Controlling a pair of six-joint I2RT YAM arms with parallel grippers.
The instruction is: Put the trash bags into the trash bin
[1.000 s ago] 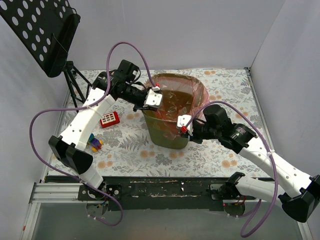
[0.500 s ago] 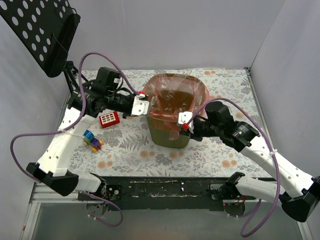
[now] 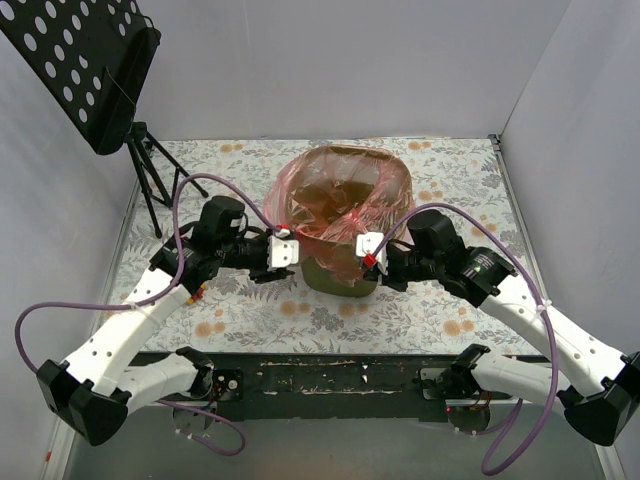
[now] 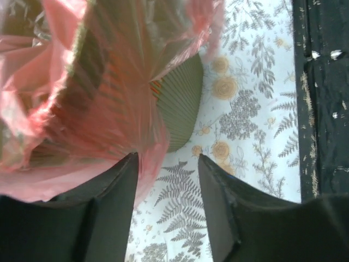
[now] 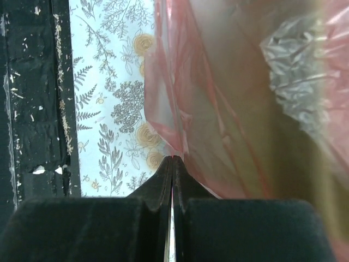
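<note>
The olive-green trash bin (image 3: 345, 272) stands mid-table with the translucent red trash bag (image 3: 340, 190) billowing over its mouth and draped down its sides. At the bin's near-left side, my left gripper (image 3: 283, 250) is open. In the left wrist view only fern-print cloth shows between its fingers (image 4: 168, 164), while the trash bag (image 4: 82, 82) brushes one finger and the trash bin (image 4: 182, 109) shows behind it. My right gripper (image 3: 368, 250) is at the bin's near-right side. It is shut on the trash bag's edge (image 5: 173, 157), and the film (image 5: 207, 98) stretches up from its tips.
A black perforated music stand (image 3: 90, 60) on a tripod (image 3: 150, 190) occupies the back left corner. White walls close in the floral tablecloth (image 3: 450, 310). A black rail (image 3: 330, 370) runs along the near edge between the arm bases.
My left gripper opened, released the bag at the far-left rim and swung down to the bin's near-left side. The bag now covers more of the rim. My right gripper kept its hold.
</note>
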